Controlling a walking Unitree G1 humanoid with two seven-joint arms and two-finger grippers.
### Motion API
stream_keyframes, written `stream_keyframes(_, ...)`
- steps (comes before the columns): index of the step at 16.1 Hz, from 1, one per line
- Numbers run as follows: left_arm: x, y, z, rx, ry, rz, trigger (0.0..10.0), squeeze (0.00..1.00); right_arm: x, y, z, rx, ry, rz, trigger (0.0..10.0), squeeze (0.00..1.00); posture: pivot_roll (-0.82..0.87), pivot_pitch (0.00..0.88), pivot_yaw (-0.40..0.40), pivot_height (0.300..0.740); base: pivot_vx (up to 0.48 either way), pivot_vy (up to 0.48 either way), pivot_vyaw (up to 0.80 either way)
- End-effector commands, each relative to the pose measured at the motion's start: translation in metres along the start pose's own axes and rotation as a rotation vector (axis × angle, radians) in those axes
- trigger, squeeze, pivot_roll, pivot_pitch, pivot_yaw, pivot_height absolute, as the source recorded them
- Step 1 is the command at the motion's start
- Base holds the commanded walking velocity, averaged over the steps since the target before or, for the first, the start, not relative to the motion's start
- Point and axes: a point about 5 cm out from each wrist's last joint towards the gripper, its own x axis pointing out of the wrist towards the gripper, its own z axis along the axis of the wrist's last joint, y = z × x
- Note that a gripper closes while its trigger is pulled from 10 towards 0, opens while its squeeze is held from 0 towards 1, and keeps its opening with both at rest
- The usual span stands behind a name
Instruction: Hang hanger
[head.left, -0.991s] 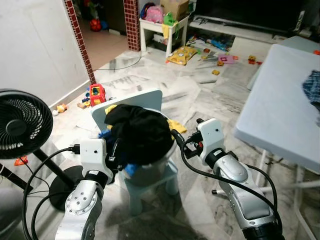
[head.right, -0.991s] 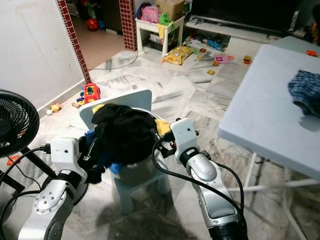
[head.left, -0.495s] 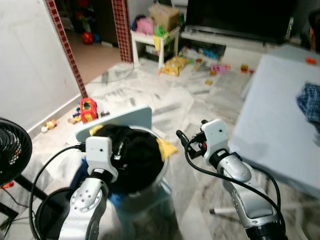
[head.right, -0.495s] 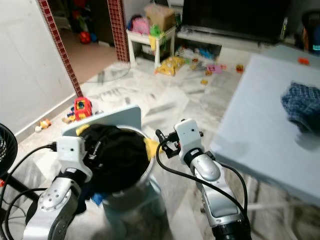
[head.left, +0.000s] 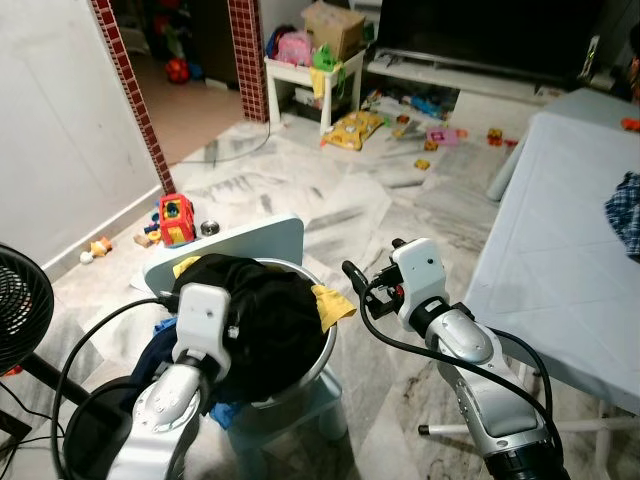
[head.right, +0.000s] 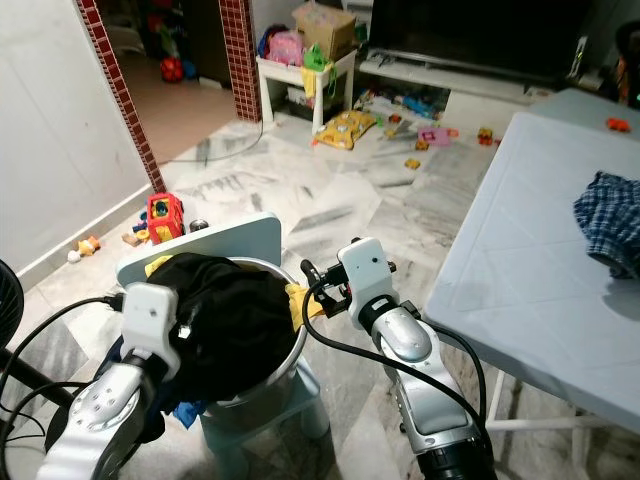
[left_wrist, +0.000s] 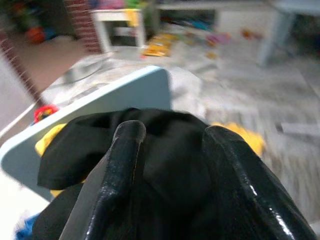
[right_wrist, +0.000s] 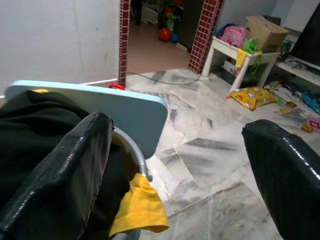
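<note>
Hanger unseen; black clothes (head.left: 265, 320) heaped in basin (head.left: 318, 358).

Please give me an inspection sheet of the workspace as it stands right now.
Surface: small pale blue chair carrying a metal basin; grey marble floor.
Job's things: no hanger seen; black garment heaped in the basin, yellow cloth over its rim.
Clutter: toys on the floor, checked cloth on the white table.
Grippers: left gripper open over the black garment; right gripper open beside the basin rim, holding nothing.
Cables: black cables looped along both arms; a cord on the floor.
Surroundings: fan at left, brick pillar, small white table, TV unit.
</note>
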Motion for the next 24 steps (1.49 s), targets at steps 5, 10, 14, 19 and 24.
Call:
stream_keyframes(5,-0.013,0.004,-0.007,-0.136,0.201,0.041,10.0,0.0,0.003,0.0,0.001,0.0,-0.005,0.001,10.0,0.0,-0.1,0.043,0.002,0.74,0.0,0.0,0.0)
stream_keyframes(10,-0.012,-0.004,-0.027,-0.401,0.378,0.095,10.0,0.0,0.006,-0.001,0.005,-0.02,-0.017,0.007,10.0,0.0,-0.1,0.045,0.0,0.74,0.0,0.0,0.0)
stream_keyframes(14,-0.013,-0.004,-0.017,-0.408,0.389,0.079,10.0,0.0,0.007,-0.004,0.005,-0.026,-0.018,-0.001,10.0,0.0,-0.1,0.047,0.002,0.74,0.0,0.0,0.0)
stream_keyframes(19,-0.025,-0.002,-0.012,-0.357,0.409,0.071,10.0,1.0,0.008,-0.002,0.005,-0.03,-0.02,0.007,10.0,0.0,-0.1,0.051,0.001,0.74,0.0,0.0,0.0)
stream_keyframes(24,-0.031,-0.014,0.001,-0.27,0.404,-0.08,10.0,1.0,0.01,-0.002,0.004,-0.043,-0.018,0.009,10.0,0.0,-0.09,0.052,0.001,0.74,0.0,0.0,0.0)
